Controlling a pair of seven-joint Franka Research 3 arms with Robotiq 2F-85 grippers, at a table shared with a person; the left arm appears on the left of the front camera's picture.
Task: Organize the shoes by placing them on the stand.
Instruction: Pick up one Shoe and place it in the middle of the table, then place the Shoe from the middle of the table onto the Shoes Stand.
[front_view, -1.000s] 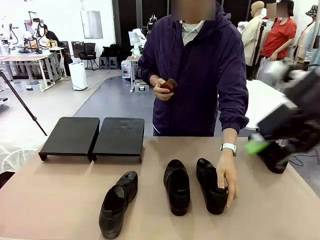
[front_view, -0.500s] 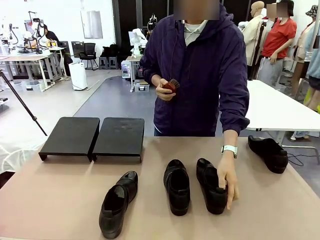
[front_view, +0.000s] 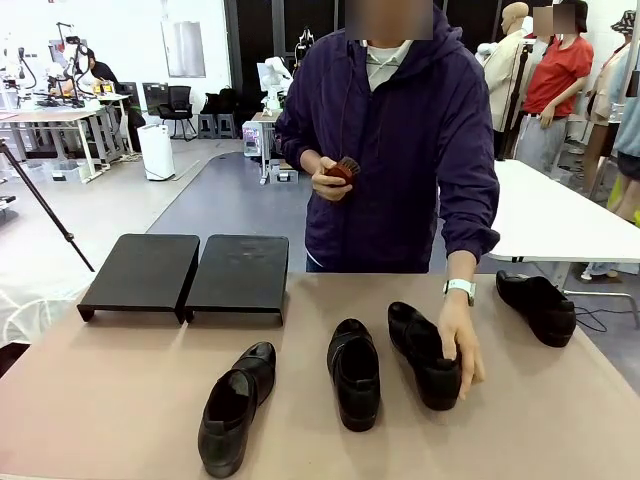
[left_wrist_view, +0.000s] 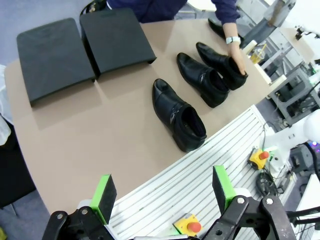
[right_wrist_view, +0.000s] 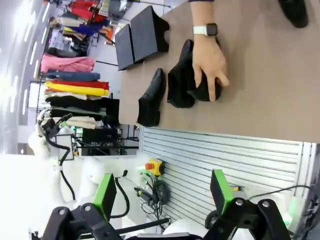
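Note:
Several black glossy shoes lie on the tan table. One shoe (front_view: 235, 410) is at the front left and a second (front_view: 354, 375) is in the middle. A third (front_view: 418, 345) lies under the person's hand (front_view: 460, 350), and another (front_view: 537, 305) sits at the far right edge. The stand (front_view: 185, 272), two black sloped panels side by side, is at the back left with nothing on it. My left gripper (left_wrist_view: 163, 189) hangs open high over the table's near edge, far from the shoes (left_wrist_view: 179, 115). My right gripper (right_wrist_view: 162, 192) is open too, off the table's near side.
The person stands at the table's far side and holds a small brush (front_view: 341, 168) in the other hand. A white table (front_view: 545, 215) stands behind on the right. Bare tabletop (front_view: 110, 390) lies between the stand and the front-left shoe.
My right arm, blurred over the far-right shoe a second ago, has left the front view. The person's hand has shifted the third shoe, swinging its heel to the right.

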